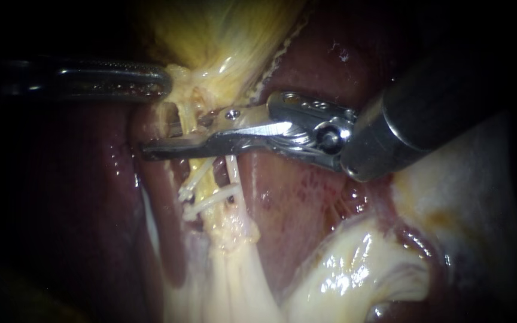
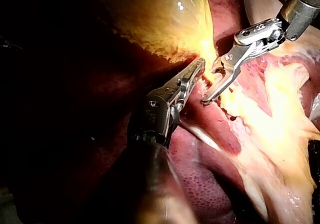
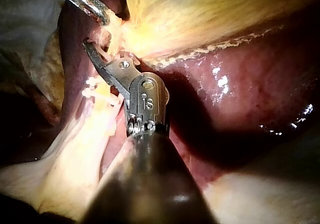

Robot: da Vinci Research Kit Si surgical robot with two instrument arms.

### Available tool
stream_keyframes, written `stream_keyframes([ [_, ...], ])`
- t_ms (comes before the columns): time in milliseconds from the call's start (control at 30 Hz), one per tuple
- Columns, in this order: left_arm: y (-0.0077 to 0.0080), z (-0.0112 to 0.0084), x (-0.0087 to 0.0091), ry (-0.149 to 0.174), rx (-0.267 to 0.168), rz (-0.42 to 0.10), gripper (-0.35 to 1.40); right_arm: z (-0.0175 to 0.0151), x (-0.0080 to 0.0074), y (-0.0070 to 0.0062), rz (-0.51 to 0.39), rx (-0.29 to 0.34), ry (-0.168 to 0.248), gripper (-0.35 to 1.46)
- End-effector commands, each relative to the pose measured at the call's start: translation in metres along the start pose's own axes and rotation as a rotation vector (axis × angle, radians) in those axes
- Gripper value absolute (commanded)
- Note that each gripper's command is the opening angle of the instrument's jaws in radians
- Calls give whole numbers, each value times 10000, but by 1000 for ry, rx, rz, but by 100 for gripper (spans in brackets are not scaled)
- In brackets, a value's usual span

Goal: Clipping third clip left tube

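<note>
Right claw: polished steel, two long tapered jaws on a round hinge pin. The right instrument (image 1: 160,131) holds them moderately wide, with a clear gap between them. The lower jaw is darker and ends in a small hooked tip.
In the gap: the tube (image 1: 188,124), a pale tan, stringy strand, crosses between the jaws. I cannot tell whether both jaws press on it.
Below the lower jaw: two white clips (image 1: 197,178), thin and straight, lie slantwise across the same strand, one just under the other.
Left claw: the left instrument (image 1: 164,84) is slim and glossy, with a slotted, round-ended jaw. Its claw is narrow, closed on the yellow tissue (image 1: 181,75) just above the right claw's upper jaw.
Yellow tissue: fibrous and bunched at the grip, fanning up into the gallbladder (image 1: 234,30), which is smooth and translucent.
Liver (image 1: 79,197): dark red, wet, finely stippled, with rounded lobes flanking the tube on both sides.
Pale fat (image 1: 354,269): creamy, folded and shiny, lying below the right shaft.
Room: tight at the tube, where the two claws sit near each other. A liver edge lies just beside the hooked tip. It is more open over the liver under the right shaft.
</note>
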Motion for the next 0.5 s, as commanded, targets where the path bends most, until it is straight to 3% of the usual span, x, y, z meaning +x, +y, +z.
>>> stream_keyframes([
  [33,0,0,0,0,0,0,-35,0,0,0,0,-1,0,2],
  [100,0,0,0,0,0,0,-35,-1,0,0,0,0,0,9],
  [267,2,-1,0,0,2,-5,-35,-4,5,0,4,-3,2,44],
  [500,4,-5,-1,1,5,-5,-35,-16,13,-3,-1,-4,5,50],
])
